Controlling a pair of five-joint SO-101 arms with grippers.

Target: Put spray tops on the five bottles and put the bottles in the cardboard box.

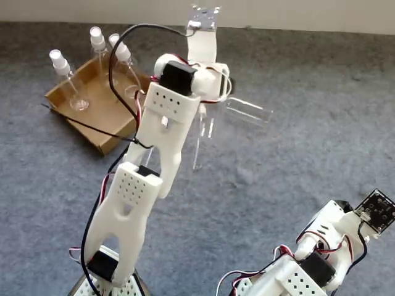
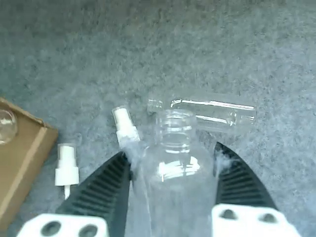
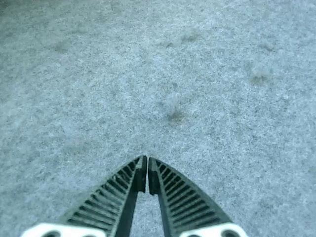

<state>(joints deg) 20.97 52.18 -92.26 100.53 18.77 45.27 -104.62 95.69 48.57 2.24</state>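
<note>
Count check: five clear plastic bottles, two loose white spray tops. The left pincer is pinching one round, topless bottle by its body, neck open. Just past its tips a second bottle lies on its side, also bare. One spray top lies right beside a fingertip, the other spray top farther out, toward the brown cardboard box — three topped bottles stand in it. The right pincer is pressed together, empty, over the fuzzy grey worktop.

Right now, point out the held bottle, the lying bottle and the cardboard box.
Held bottle (image 2: 173,168): left wrist view, shoulder.
Lying bottle (image 2: 217,112): left wrist view, mid-body.
Cardboard box (image 1: 102,111): high view, bare floor.
</note>
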